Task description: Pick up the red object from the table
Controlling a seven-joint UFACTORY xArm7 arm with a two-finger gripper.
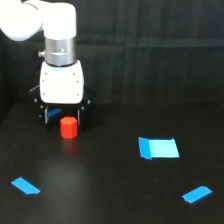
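Where the table (110, 190) occupies the lower part of the exterior view, its surface is matte black and carries several blue tape pieces. At the view's lower left lies a small blue strip (25, 185), set at a slant. Above it, in the upper left, the white arm (45, 20) descends through a metal collar into the white gripper body, with black finger hardware spread out below the body on both sides. The gripper (62, 119) is positioned low over the table, with its fingers (46, 116) reaching down near the surface.

The block (69, 127) is a small red-orange faceted piece standing upright on the table. It is located directly below the gripper body, slightly toward the view's right of the body's centre, and appears to sit between the black fingers. The fingers are spread wider than the block; the jaws stand released. Whether either finger touches the block cannot be determined. A short blue piece (54, 113) shows behind the fingers, just left of the block.

Further right, near mid-table, lies a larger light-blue rectangle (159, 148), well apart from the block. At the lower right lies another slanted blue strip (197, 194).
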